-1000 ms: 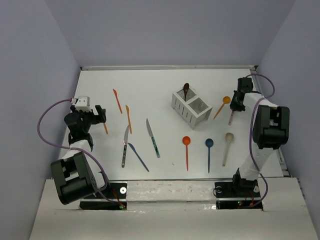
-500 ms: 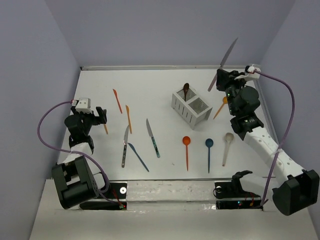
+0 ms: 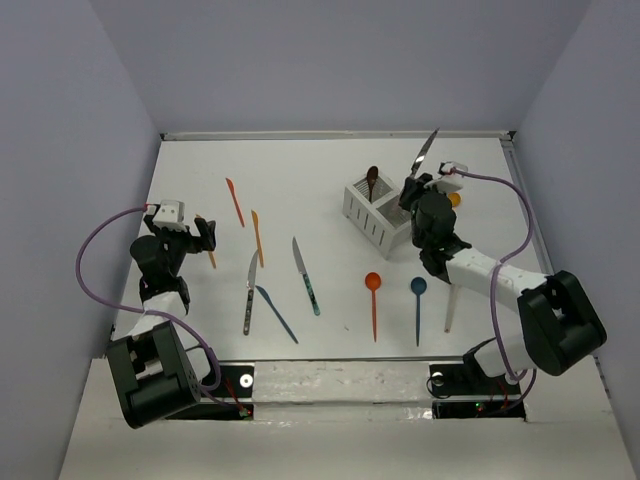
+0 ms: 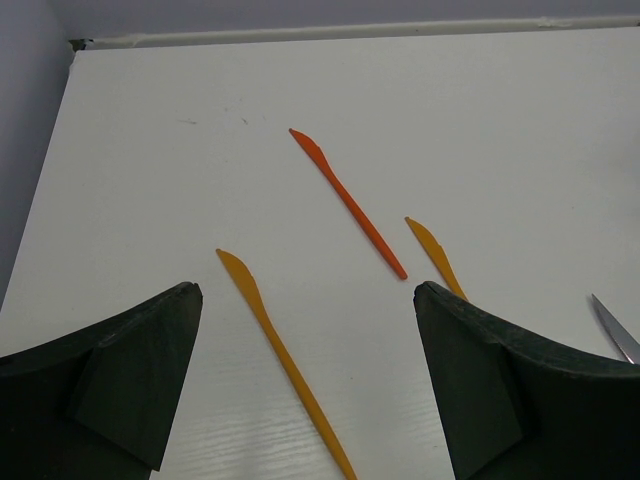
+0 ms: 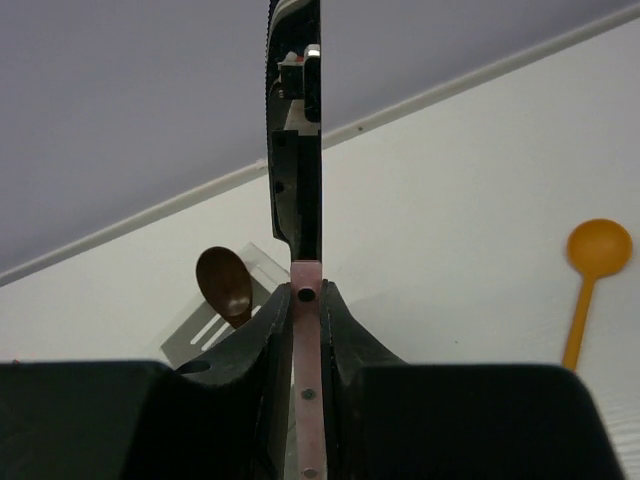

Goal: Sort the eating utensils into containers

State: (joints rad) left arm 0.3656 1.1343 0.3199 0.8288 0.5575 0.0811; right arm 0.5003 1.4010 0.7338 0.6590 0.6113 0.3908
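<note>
My right gripper (image 3: 414, 190) is shut on a silver-bladed knife (image 3: 426, 150) and holds it upright, blade up, just right of the white slatted caddy (image 3: 372, 226). In the right wrist view the fingers (image 5: 350, 330) clamp the knife's reddish handle (image 5: 306, 330), seen edge on. A brown spoon (image 3: 372, 179) stands in the caddy's far compartment and shows in the right wrist view (image 5: 225, 285). My left gripper (image 3: 201, 234) is open over a yellow-orange knife (image 4: 285, 365) at the table's left.
On the table lie two orange knives (image 3: 235, 201) (image 3: 257, 237), two silver knives (image 3: 250, 290) (image 3: 306, 276), a blue knife (image 3: 276, 313), an orange spoon (image 3: 373, 300), a blue spoon (image 3: 418, 305), a beige spoon (image 3: 452, 300), and another orange spoon (image 5: 597, 250) right of the caddy.
My right gripper has lifted the knife from the table's right side and swung left with it to the caddy. The left arm has barely moved.
</note>
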